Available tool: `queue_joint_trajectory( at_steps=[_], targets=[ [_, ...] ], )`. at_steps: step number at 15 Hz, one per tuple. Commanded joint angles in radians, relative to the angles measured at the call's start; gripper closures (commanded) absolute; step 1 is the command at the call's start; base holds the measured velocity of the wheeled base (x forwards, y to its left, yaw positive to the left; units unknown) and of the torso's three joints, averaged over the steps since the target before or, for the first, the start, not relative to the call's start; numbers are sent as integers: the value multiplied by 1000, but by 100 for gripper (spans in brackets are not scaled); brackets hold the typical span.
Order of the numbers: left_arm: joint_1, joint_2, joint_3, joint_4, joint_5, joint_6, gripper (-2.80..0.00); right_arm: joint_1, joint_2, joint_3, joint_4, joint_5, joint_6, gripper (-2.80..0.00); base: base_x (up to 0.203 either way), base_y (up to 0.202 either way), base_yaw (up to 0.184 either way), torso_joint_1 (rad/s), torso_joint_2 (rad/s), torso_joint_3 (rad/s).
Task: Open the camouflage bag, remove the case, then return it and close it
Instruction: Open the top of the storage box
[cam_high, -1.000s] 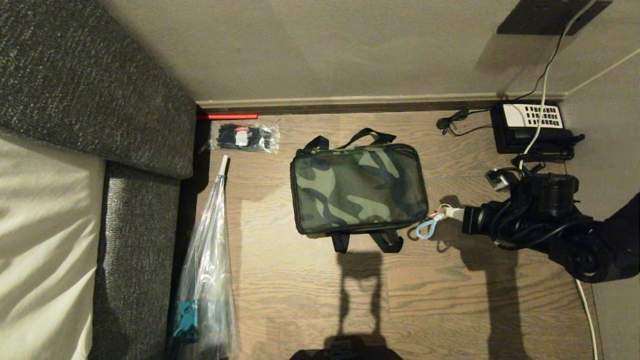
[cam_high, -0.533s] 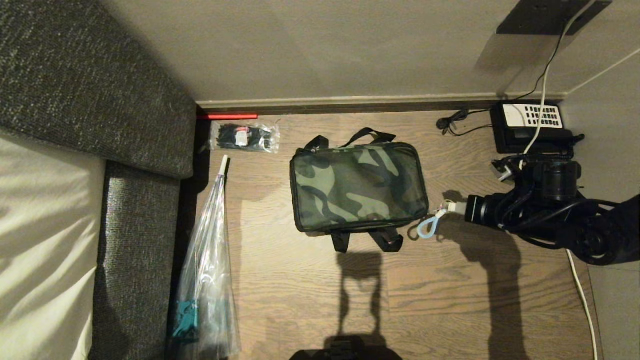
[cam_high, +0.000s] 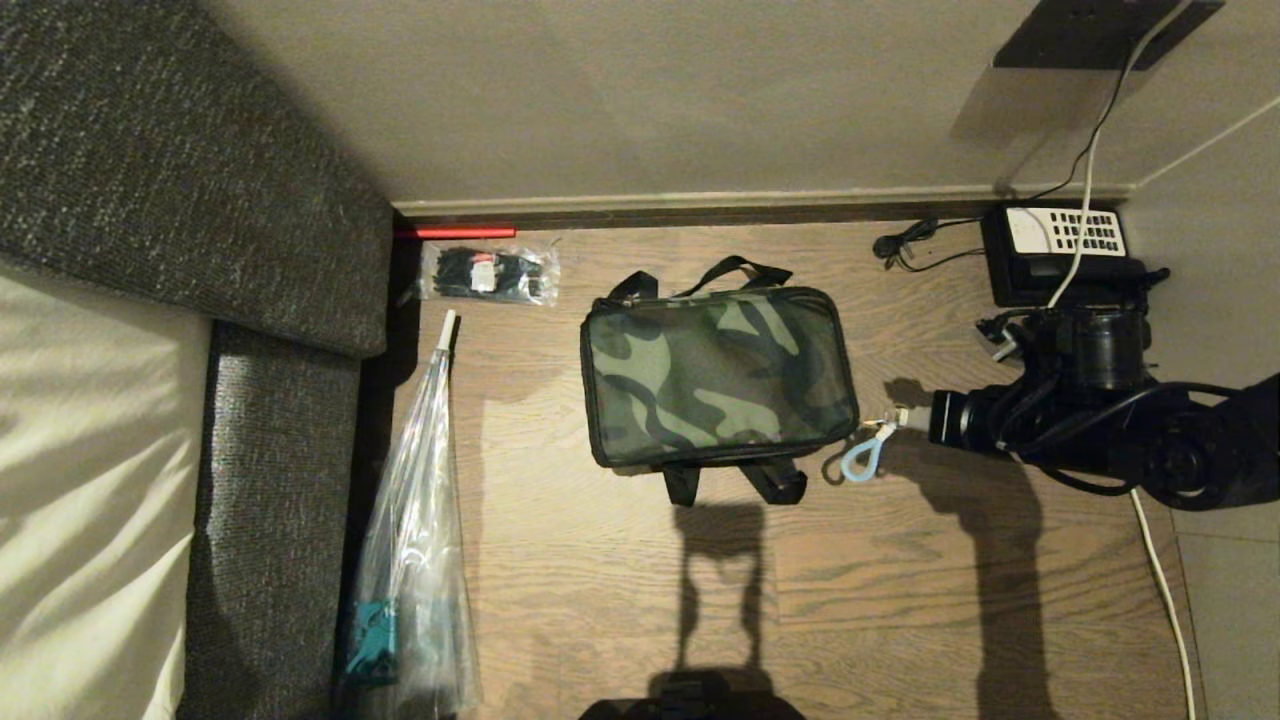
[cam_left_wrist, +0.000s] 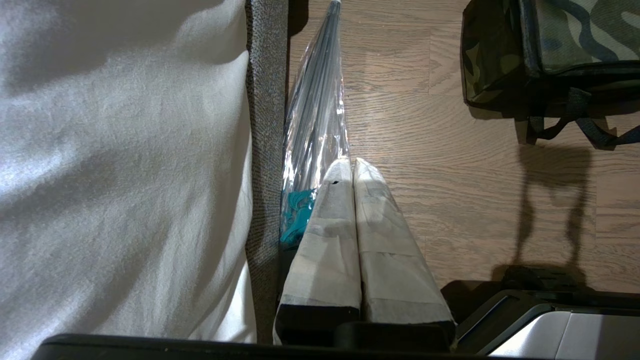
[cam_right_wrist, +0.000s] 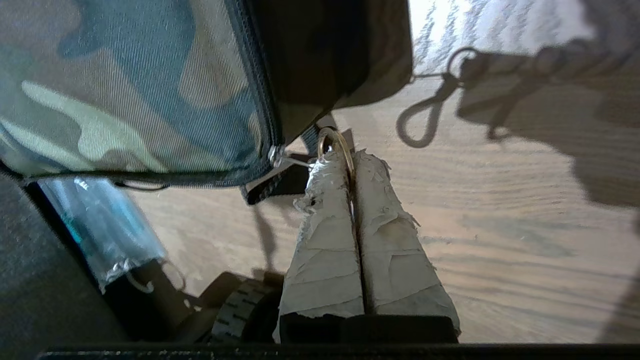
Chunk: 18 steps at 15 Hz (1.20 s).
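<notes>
Right jaws (cam_right_wrist: 352, 165) on zipper ring (cam_right_wrist: 334, 142)

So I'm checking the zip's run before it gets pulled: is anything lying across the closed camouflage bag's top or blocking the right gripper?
Nothing visible: right gripper is shut on the zipper ring at the camouflage bag corner.

You have a wood-grain floor (cam_high: 620, 600) meeting a plain beige wall (cam_high: 650, 100) along a pale skirting board (cam_high: 700, 200). On your left stands a dark grey upholstered bed frame (cam_high: 170, 180) under a white sheet (cam_high: 80, 480). Light throws hard shadows across the boards.
</notes>
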Motion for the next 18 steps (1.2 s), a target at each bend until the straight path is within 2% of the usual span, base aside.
queue_joint_trajectory(
  at_steps=[1,8,11,18],
  targets=[
    [0,-2,0,0,0,0,0,1,-4,-18,1,-1,8,0,0,0,0,0,0,0],
    [0,-2,1,0,0,0,0,11,18,-85,16,-4,14,0,0,0,0,0,0,0],
    [0,-2,0,0,0,0,0,11,22,-121,65,-4,16,0,0,0,0,0,0,0],
    [0,-2,0,0,0,0,0,16,55,-267,182,-5,86,0,0,0,0,0,0,0]
  ],
)
